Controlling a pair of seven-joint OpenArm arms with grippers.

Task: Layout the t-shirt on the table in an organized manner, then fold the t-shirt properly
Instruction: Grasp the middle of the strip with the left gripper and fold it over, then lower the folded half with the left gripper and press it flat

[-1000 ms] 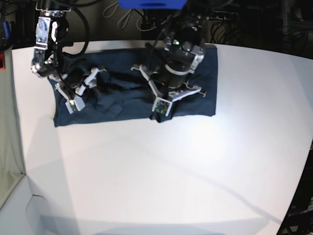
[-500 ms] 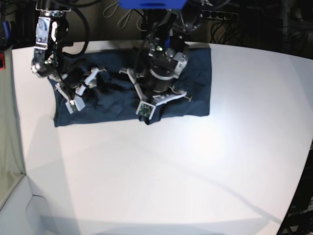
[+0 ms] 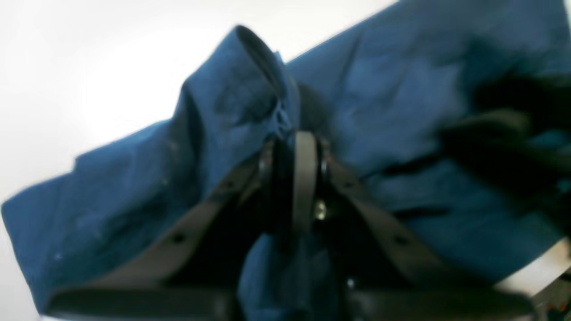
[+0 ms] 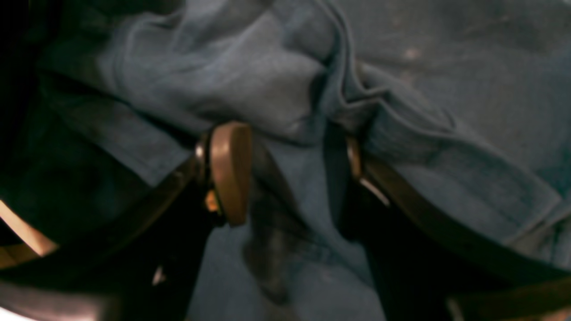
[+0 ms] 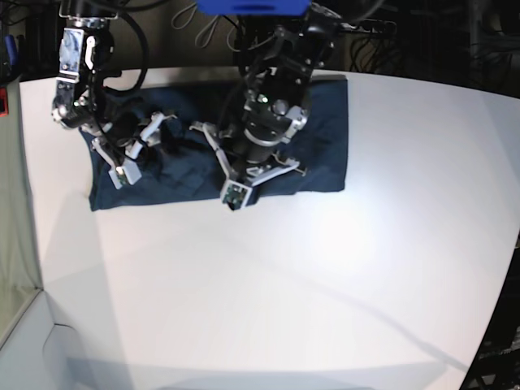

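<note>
The dark navy t-shirt (image 5: 325,146) lies spread and rumpled across the far part of the white table (image 5: 284,276). My left gripper (image 5: 252,166) holds cloth up near the shirt's front edge, at its middle. In the left wrist view this gripper (image 3: 296,147) is shut on a raised fold of the t-shirt (image 3: 379,102). My right gripper (image 5: 142,150) hovers over the shirt's left part. In the right wrist view its fingers (image 4: 229,169) stand apart, and the right gripper (image 4: 290,151) is open with wrinkled t-shirt cloth (image 4: 446,67) lying below the jaws.
Dark cables and equipment (image 5: 382,32) line the table's far edge. A low grey box edge (image 5: 24,325) sits at the near left corner. The two arms stand close together over the shirt.
My left arm has moved left along the shirt's front edge, pulling cloth with it; the shirt's right edge has shifted left. The right arm has stayed put.
</note>
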